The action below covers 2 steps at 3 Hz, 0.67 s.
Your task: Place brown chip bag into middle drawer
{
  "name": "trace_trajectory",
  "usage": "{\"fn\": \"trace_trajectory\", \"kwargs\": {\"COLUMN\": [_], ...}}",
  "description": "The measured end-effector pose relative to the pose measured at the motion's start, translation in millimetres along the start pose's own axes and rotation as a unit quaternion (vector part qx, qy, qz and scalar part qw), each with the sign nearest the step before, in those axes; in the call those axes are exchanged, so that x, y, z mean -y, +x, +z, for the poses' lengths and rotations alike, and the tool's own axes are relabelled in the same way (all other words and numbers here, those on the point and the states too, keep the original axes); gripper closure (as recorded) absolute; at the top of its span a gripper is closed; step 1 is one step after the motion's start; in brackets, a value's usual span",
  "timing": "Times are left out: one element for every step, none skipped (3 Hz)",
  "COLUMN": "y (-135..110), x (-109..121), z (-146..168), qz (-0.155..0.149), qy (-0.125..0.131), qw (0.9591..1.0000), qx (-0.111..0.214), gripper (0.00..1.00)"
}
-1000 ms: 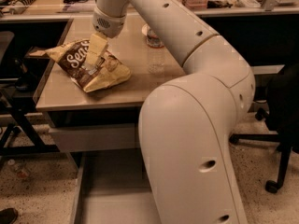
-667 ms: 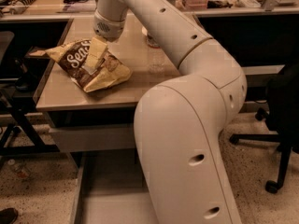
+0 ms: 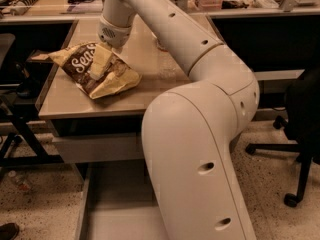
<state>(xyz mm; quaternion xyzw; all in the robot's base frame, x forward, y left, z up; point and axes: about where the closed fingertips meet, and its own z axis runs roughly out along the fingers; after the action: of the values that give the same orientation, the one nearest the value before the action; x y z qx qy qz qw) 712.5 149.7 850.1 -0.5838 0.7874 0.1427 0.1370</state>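
The brown chip bag (image 3: 95,71) lies on the desk top (image 3: 65,101), near its left front, with its white script facing up and pale yellow ends. My gripper (image 3: 101,60) reaches down from the wrist (image 3: 112,30) right onto the middle of the bag. The middle drawer (image 3: 117,219) is pulled out below the desk, showing a flat grey floor and a thin left side wall. My own arm (image 3: 200,149) hides the right half of the drawer.
A clear bottle (image 3: 167,66) stands on the desk behind my arm. The closed grey drawer front (image 3: 95,146) sits under the desk top. An office chair (image 3: 300,129) stands at the right, a dark chair frame (image 3: 15,134) at the left. A cluttered counter (image 3: 50,4) runs behind.
My arm's elbow and shoulder have swung a little across the view. The gripper has stayed over the bag, and the bag has not moved.
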Motion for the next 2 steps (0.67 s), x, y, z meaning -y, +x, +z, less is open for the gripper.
{"fn": "trace_trajectory", "kwargs": {"y": [0.0, 0.0], "x": [0.0, 0.0], "z": [0.0, 0.0], "qz": [0.0, 0.0], "qy": [0.0, 0.0], "qw": [1.0, 1.0], "qx": [0.0, 0.0], "gripper": [0.43, 0.65]}}
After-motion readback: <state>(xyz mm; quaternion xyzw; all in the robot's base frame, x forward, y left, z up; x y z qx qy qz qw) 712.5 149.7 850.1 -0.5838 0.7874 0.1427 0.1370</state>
